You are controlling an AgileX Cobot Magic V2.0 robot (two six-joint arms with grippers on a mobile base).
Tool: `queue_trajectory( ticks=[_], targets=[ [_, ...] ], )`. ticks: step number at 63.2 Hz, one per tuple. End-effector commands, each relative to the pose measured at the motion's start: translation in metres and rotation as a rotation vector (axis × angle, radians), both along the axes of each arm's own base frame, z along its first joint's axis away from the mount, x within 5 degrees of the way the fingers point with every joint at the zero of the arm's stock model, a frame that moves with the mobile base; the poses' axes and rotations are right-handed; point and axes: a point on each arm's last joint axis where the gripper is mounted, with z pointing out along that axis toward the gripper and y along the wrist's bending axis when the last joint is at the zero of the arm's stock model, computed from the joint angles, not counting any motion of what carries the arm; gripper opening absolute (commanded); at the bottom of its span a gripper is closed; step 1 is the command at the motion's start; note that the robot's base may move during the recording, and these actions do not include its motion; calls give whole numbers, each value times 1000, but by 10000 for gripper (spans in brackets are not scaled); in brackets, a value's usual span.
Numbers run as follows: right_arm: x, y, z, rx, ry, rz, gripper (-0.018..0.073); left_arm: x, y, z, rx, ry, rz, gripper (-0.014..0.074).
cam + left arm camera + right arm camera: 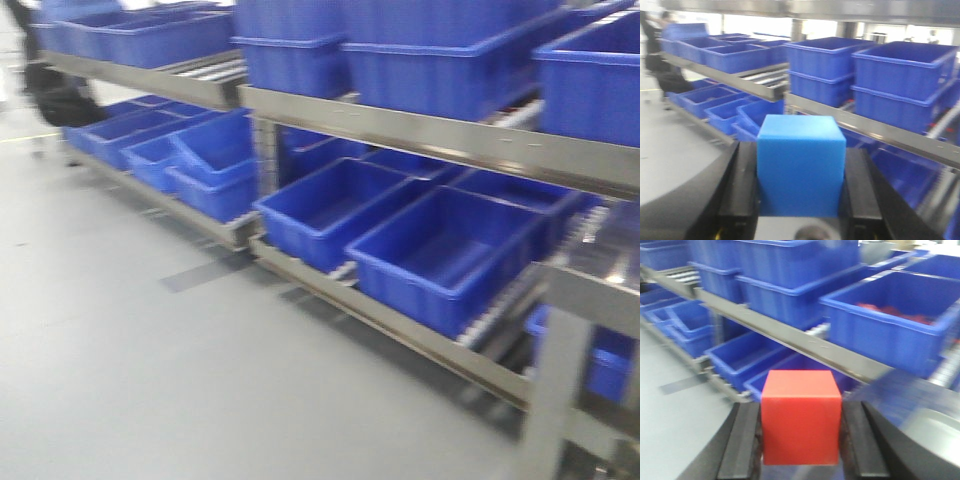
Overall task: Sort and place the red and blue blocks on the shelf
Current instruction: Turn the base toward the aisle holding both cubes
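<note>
Across the front view, the shelf (pixel 420 130) carries rows of blue bins (pixel 440 250); a low approach could strike a rail or rim. 1 bin (pixel 900 330) holds something red, too blurred to name, so mixing colours is the likely error. The left tool (pixel 801 170) clamps the blue block (pixel 800 160) and the right tool (pixel 801 440) clamps the red block (pixel 800 415); either of the 2 could slip.
</note>
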Motion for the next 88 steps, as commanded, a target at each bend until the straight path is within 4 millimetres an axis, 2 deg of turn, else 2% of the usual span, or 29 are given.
queue_trajectory(
  ticks=[1,88],
  targets=[
    [0,1,18,-8,-113,6,57,-1,3,16,-28,-97,25,123],
    [0,1,18,-8,-113,6,57,-1,3,16,-28,-97,25,123]
  ],
)
